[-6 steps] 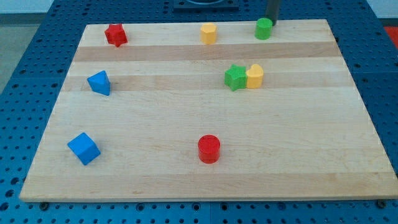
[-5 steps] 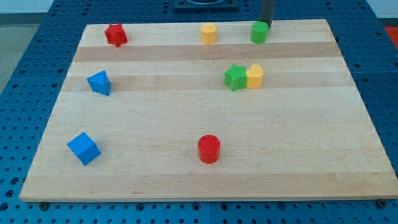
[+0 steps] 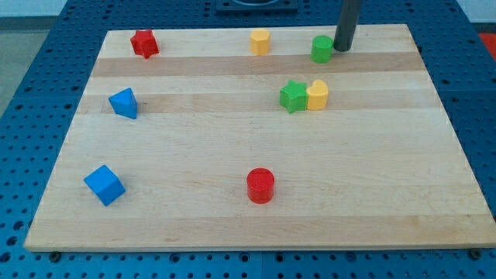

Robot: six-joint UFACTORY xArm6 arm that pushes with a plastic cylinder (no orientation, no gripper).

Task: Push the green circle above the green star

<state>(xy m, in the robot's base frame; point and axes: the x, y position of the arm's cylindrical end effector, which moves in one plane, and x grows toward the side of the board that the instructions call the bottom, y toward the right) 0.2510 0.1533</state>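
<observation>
The green circle [image 3: 322,49] stands near the board's top edge, right of centre. My tip [image 3: 341,49] is right beside it on its right side, touching or nearly touching it. The green star [image 3: 293,96] lies below and a little to the left of the circle, pressed against a yellow block [image 3: 317,94] on its right.
A yellow block [image 3: 260,41] stands at the top, left of the green circle. A red star [image 3: 143,43] is at the top left. A blue triangle-like block [image 3: 124,103] and a blue cube [image 3: 104,184] lie on the left. A red cylinder [image 3: 260,186] stands at bottom centre.
My tip has come down from behind the board's top edge to the circle's right side. The green circle has shifted left and slightly down.
</observation>
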